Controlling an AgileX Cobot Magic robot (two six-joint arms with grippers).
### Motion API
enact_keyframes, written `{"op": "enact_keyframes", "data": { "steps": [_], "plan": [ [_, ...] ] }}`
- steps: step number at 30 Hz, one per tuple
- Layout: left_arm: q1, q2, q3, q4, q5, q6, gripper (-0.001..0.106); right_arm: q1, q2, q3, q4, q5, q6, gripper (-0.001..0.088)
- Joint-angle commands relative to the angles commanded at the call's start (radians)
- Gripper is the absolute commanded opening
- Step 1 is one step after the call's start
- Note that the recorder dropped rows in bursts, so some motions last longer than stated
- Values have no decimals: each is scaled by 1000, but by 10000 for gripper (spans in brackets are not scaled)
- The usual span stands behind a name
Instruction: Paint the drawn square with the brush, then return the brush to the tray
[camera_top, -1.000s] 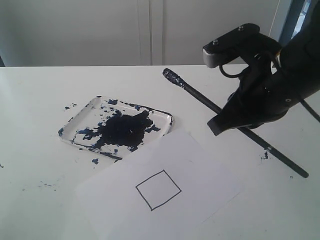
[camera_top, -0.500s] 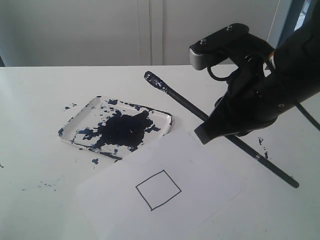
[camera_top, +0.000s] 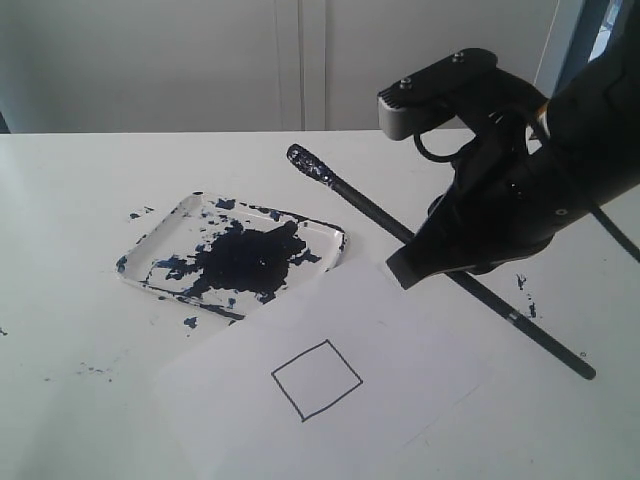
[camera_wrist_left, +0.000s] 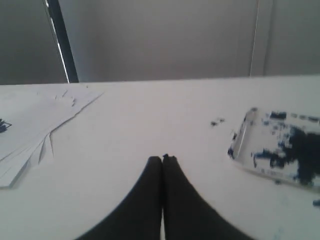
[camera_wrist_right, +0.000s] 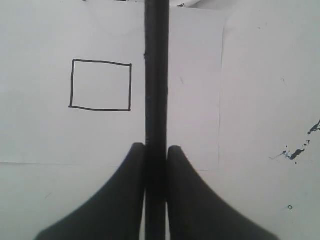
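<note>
Our right arm (camera_top: 560, 170) enters at the upper right of the exterior frame and slants down toward the centre. Our right gripper (camera_top: 412, 268) points down and to the left, its jaws clamped on the brush (camera_top: 360, 200) partway along the shaft. In the right wrist frame, both fingers (camera_wrist_right: 120, 200) press the shaft from either side at lower centre. Our left gripper (camera_wrist_left: 162, 159) sits at lower centre of its wrist frame, fingertips pressed together, holding nothing.
</note>
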Motion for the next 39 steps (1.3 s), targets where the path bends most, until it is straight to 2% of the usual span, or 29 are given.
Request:
{"op": "enact_keyframes", "data": {
  "steps": [4, 10, 14, 16, 18, 21, 23, 26, 28, 33, 39],
  "plan": [
    [0, 0, 0, 0, -24, -174, 3, 0, 0, 0, 0, 0, -2, 0],
    [0, 0, 0, 0, -137, -367, 3, 0, 0, 0, 0, 0, -2, 0],
    [0, 0, 0, 12, -159, -490, 3, 0, 0, 0, 0, 2, -2, 0],
    [0, 0, 0, 101, -170, -548, 3, 0, 0, 0, 2, 2, -2, 0],
    [0, 0, 0, 268, -210, -611, 3, 0, 0, 0, 2, 4, -2, 0],
    [0, 0, -10, 626, -304, -749, 3, 0, 0, 0, 5, 6, -2, 0],
    [0, 0, -47, 798, -315, -889, 3, 0, 0, 0, 10, -4, -2, 0],
    [0, 38, -91, 891, -270, -1010, 3, 0, 0, 0, 24, -18, -2, 0],
    [0, 83, -113, 910, -260, -1025, 3, 0, 0, 0, 26, -23, -2, 0],
    [0, 250, -188, 978, -354, -1046, 3, 0, 0, 0, 26, -27, -2, 0],
    [0, 502, -312, 1200, -394, -1154, 3, 0, 0, 0, 26, -23, -4, 0]
  ]
}}
